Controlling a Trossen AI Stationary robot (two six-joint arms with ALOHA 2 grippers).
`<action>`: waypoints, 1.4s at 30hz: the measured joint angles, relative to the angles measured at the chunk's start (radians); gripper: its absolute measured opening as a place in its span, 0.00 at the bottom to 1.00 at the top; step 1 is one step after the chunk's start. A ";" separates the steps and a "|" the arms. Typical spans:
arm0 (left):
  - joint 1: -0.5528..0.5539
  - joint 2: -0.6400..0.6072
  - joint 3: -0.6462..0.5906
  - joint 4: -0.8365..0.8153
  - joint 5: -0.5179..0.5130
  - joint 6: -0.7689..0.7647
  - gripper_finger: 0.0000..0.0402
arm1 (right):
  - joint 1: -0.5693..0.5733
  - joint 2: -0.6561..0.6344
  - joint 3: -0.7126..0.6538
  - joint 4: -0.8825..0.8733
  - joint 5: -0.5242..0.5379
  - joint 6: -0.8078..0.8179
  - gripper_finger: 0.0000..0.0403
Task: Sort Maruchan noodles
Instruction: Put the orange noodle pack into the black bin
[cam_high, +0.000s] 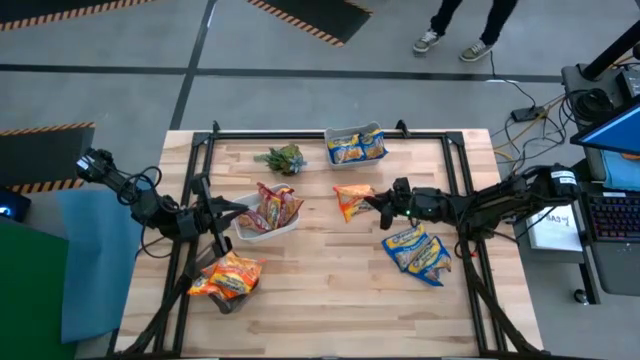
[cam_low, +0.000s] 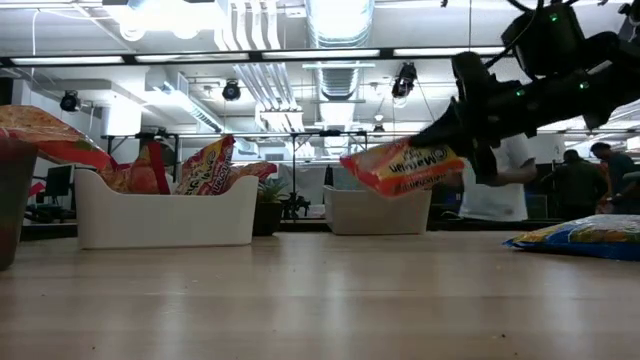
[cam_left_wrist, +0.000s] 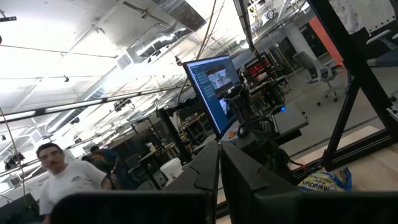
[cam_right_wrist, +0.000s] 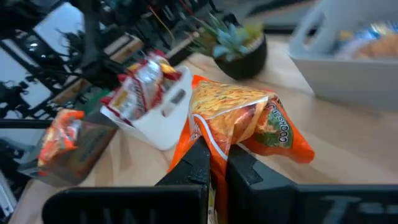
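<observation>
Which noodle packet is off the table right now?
The orange packet pinched in the right claw; every other packet lies on the wood or sits in a tub.

three tubs (cam_high: 268, 228), one plant (cam_high: 283, 158)

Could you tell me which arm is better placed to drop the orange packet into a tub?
The right. Its gripper is shut on the orange packet, lifted off the table. The left gripper is shut and empty high above the white tub.
</observation>
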 joint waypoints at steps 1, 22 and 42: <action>0.000 0.000 0.000 0.000 0.000 0.000 0.00 | 0.006 0.000 0.000 0.017 0.002 -0.021 0.02; 0.000 0.001 0.000 0.001 0.000 0.000 0.00 | 0.095 0.229 0.319 0.077 0.012 -0.294 0.02; 0.000 0.002 0.000 0.000 0.000 -0.009 0.00 | 0.095 0.701 1.047 -0.269 -0.327 -0.256 0.02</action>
